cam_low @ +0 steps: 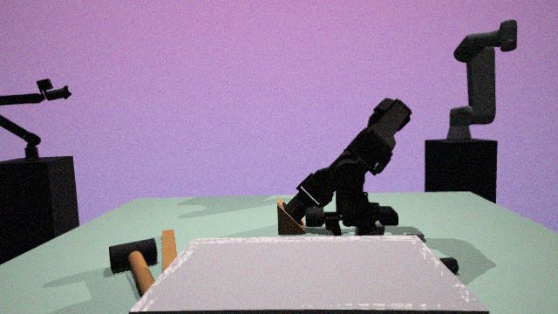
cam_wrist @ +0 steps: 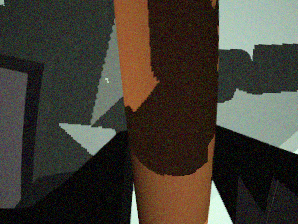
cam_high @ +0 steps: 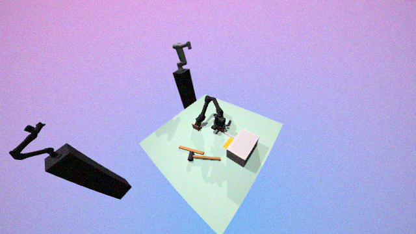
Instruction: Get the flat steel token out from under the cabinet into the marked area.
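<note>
My gripper (cam_high: 221,129) (cam_wrist: 165,136) is shut on the orange-brown handle (cam_wrist: 175,195) of a tool, low over the table in front of the cabinet. A thin pale rod (cam_high: 229,134) runs from the gripper to the upper front part of the cabinet (cam_high: 244,143) (cam_low: 305,275); its far end is hidden, and I cannot tell whether it is under the cabinet. The yellow marked area (cam_high: 228,143) lies against the cabinet's front, below the rod in the top view. The steel token is not visible. The cabinet hides the gripper's fingers in the exterior view.
A hammer (cam_high: 206,158) (cam_low: 141,272) with a black head and a wooden stick (cam_high: 192,149) (cam_low: 168,249) lie on the table (cam_high: 208,185) in front of the cabinet. A small dark object (cam_low: 449,265) shows beside the cabinet. Two other arms stand on black pedestals (cam_high: 88,172) (cam_high: 184,88) off the table.
</note>
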{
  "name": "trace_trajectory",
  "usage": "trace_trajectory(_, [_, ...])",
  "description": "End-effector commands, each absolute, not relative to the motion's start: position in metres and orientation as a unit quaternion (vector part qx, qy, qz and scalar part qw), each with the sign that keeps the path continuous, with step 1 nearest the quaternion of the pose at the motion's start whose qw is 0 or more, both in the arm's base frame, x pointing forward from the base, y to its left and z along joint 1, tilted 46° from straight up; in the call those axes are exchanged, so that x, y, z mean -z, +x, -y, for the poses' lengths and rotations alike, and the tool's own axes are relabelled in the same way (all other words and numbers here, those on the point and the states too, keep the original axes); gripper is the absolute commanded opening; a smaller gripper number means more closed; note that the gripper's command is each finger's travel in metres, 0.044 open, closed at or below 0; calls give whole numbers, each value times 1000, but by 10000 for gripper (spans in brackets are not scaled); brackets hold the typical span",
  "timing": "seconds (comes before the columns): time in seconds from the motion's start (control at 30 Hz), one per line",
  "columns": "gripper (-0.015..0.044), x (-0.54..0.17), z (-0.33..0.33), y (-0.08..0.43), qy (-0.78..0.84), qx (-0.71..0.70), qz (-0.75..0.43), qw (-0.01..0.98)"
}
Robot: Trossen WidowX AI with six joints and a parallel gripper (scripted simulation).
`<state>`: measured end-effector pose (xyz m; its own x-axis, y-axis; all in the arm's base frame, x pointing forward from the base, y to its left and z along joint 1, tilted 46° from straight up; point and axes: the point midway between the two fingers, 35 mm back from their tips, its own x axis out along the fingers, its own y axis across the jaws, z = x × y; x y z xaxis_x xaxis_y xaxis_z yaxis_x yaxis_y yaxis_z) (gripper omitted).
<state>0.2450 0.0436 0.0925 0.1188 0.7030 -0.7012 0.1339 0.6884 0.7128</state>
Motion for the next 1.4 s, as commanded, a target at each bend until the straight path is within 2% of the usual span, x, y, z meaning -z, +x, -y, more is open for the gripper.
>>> trace_trajectory(0.0, [0, -93, -42, 253, 335, -212, -627, 671])
trace_trajectory(0.07, [0, -93, -42, 255, 335, -212, -626, 671])
trace_trajectory(0.3, [184, -92, -43, 250, 332, -213, -629, 670])
trace_trajectory(0.4, [200, -92, -42, 250, 333, -211, -628, 671])
trace_trajectory(0.5, [270, -92, -41, 250, 336, -211, -627, 671])
trace_trajectory(1.37, [270, -87, -46, 248, 334, -213, -626, 672])
